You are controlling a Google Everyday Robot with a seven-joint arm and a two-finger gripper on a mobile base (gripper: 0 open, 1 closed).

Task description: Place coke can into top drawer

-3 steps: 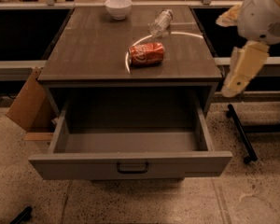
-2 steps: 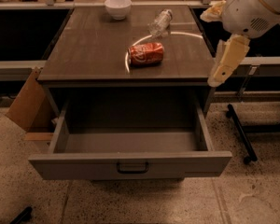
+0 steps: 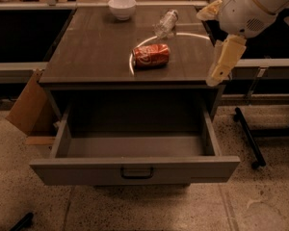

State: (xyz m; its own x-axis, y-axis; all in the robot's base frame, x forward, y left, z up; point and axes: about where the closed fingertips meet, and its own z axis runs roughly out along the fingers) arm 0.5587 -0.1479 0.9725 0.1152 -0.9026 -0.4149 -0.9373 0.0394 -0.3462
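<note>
I log the can point(image 3: 151, 56) as red with white lettering along its side. Drawer point(image 3: 135, 170): plain flat grey, inside and on the front, no pattern; its handle point(image 3: 137, 173) is dark. Cabinet top point(image 3: 86, 52): dark brown with fine straight grain. Bowl point(image 3: 122, 7) white, bottle point(image 3: 165, 23) clear. The gripper point(image 3: 220, 66), hanging just past the cabinet's right edge, reads cream-yellow below a white arm point(image 3: 253, 6). Cardboard point(image 3: 31, 102) at left is tan. Floor point(image 3: 260, 201): beige, speckled with dark flecks.

Coke can point(image 3: 151, 56) white script, not legible
</note>
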